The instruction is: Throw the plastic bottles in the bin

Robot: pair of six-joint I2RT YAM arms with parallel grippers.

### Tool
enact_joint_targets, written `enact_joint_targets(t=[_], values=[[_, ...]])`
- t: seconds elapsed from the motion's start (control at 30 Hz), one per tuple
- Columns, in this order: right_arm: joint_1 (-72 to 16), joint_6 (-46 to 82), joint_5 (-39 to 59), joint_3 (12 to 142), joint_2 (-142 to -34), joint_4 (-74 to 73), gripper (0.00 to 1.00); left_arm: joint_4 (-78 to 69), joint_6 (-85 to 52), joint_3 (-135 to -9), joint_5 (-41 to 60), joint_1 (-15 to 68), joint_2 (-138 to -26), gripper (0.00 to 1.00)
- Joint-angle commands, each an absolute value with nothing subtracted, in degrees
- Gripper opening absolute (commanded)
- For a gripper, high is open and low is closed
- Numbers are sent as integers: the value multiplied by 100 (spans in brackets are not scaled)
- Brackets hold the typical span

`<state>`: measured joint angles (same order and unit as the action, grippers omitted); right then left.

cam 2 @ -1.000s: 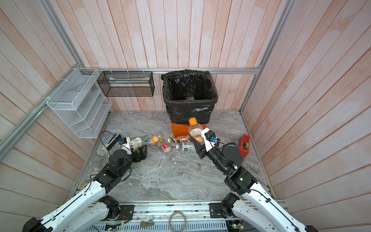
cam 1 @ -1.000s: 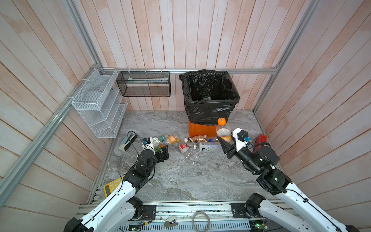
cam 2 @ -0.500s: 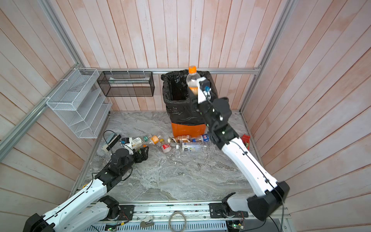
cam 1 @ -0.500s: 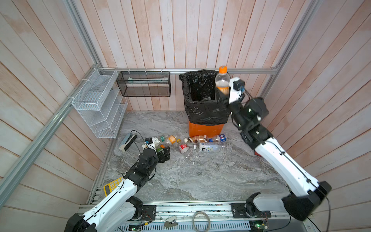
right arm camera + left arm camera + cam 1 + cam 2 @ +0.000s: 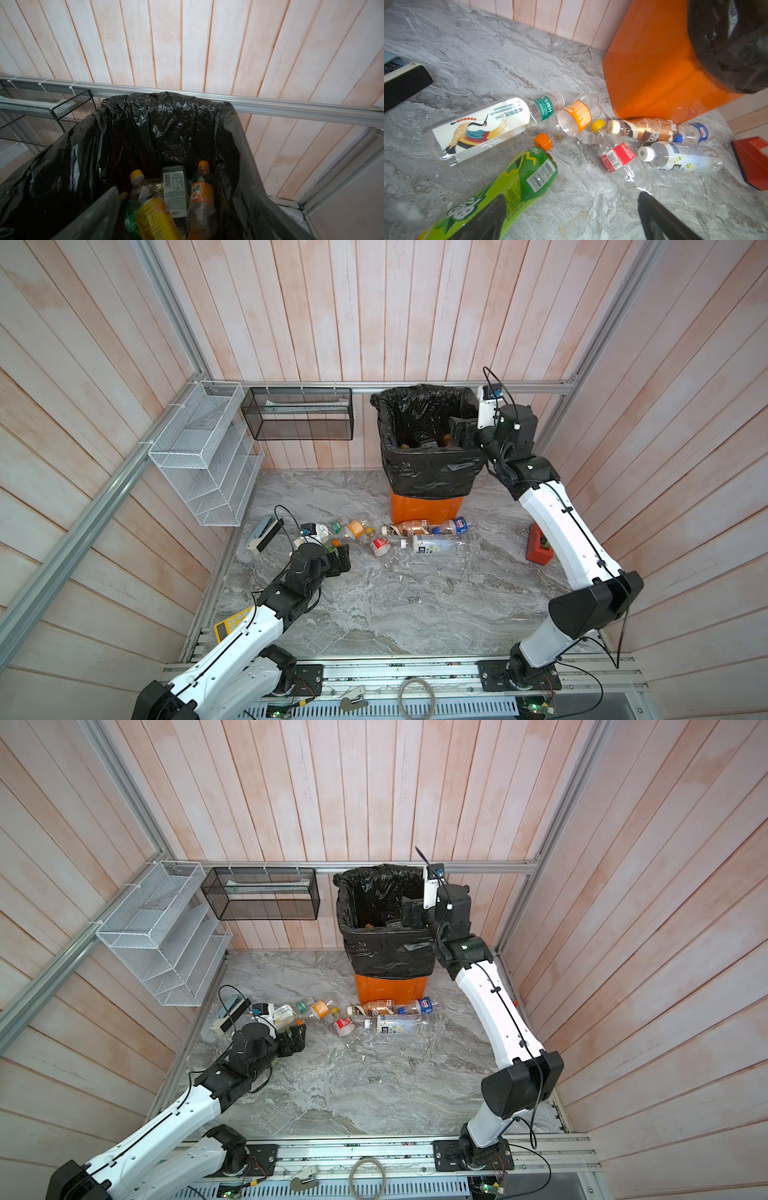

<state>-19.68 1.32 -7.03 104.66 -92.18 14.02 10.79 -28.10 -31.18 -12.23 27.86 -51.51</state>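
The orange bin (image 5: 426, 506) with its black bag (image 5: 386, 952) stands at the back wall. My right gripper (image 5: 459, 433) (image 5: 182, 212) hangs open over the bin's right rim, holding nothing. Inside the bin lie several plastic bottles, among them an orange-labelled one (image 5: 200, 199) and a yellow-labelled one (image 5: 153, 218). More bottles lie in a row on the floor in front of the bin (image 5: 419, 533) (image 5: 386, 1013). My left gripper (image 5: 338, 562) (image 5: 571, 207) is open low at the row's left end. A green bottle (image 5: 517, 182) lies beside one of its fingers (image 5: 483, 218).
A red tape dispenser (image 5: 539, 545) sits on the floor right of the bottles. A black wire basket (image 5: 299, 414) and a white wire rack (image 5: 203, 456) hang on the walls at left. A yellow calculator (image 5: 230, 626) lies by my left arm.
My right arm lifted the orange-capped bottle from the floor to above the bin, then its jaws opened and the bottle dropped inside. The left arm has barely moved.
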Motion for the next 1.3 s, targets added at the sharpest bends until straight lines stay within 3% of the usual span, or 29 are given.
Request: enact_joint_targets(t=[0.0,0.3,1.27], values=[[-1874,154,-1002,10108,-8615,810,98,1405,-2634,-3331,-1593,2760,-5082,100],[-1641,237,-926,9077,-7948,426,99,1995,-2261,-3675,-2124,2760,-5713,99],[-590,1787,-714,4287,-5664,-547,99,2769,-1005,-4770,-2373,2630,-8081,100]])
